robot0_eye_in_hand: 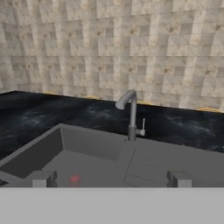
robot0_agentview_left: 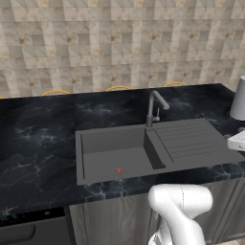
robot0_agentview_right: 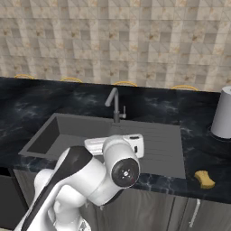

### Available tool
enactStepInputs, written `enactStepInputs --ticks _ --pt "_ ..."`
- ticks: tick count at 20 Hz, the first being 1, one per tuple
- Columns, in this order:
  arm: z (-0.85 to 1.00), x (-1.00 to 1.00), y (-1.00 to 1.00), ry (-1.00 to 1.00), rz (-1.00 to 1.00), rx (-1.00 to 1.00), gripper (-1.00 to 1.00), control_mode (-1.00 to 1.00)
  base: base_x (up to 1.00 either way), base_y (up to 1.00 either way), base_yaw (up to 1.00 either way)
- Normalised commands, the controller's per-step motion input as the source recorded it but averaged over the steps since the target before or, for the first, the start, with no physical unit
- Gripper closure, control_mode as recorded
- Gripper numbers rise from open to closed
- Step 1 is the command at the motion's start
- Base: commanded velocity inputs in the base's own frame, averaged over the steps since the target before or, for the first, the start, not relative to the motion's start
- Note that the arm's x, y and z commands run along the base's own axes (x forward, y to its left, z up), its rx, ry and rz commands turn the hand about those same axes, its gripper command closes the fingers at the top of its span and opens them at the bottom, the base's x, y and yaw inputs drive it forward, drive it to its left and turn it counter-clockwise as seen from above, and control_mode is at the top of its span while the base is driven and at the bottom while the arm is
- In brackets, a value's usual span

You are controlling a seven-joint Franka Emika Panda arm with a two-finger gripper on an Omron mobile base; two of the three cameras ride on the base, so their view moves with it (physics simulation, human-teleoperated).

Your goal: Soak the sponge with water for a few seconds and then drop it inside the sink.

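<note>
The yellow sponge (robot0_agentview_right: 204, 179) lies on the black counter near its front edge, right of the sink (robot0_agentview_right: 158, 140). The sink (robot0_agentview_left: 112, 139) is a dark grey basin with a ribbed drainboard on its right and a curved grey faucet (robot0_agentview_left: 155, 107) behind. Water is out of view. My white hand (robot0_agentview_right: 118, 145) hovers over the drainboard's front part, well left of the sponge. In the hand view my gripper (robot0_eye_in_hand: 110, 179) is open with nothing between its fingertips (robot0_eye_in_hand: 43, 178), facing the faucet (robot0_eye_in_hand: 130, 114) and the basin (robot0_eye_in_hand: 87, 144).
A small red spot (robot0_agentview_left: 118, 170) marks the basin floor. A tall grey cylinder (robot0_agentview_right: 222, 113) stands on the counter at the far right, behind the sponge. The tiled wall closes off the back. Black marbled counter (robot0_agentview_left: 38, 139) stretches left of the sink.
</note>
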Motion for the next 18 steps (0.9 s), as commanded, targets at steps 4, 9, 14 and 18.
enactStepInputs --ticks 4,9,14,18 --pt "0.00 0.08 0.05 -0.13 0.07 0.00 -1.00 -1.00 0.00 0.00 0.00" --pt "0.00 0.30 0.16 0.00 0.04 0.00 -1.00 -1.00 0.00 0.00 0.00" --pt "0.00 0.32 0.06 0.00 0.00 0.00 -1.00 -1.00 0.00 0.00 0.00" --pt "0.00 0.25 0.07 0.00 0.00 0.00 -1.00 -1.00 0.00 0.00 0.00"
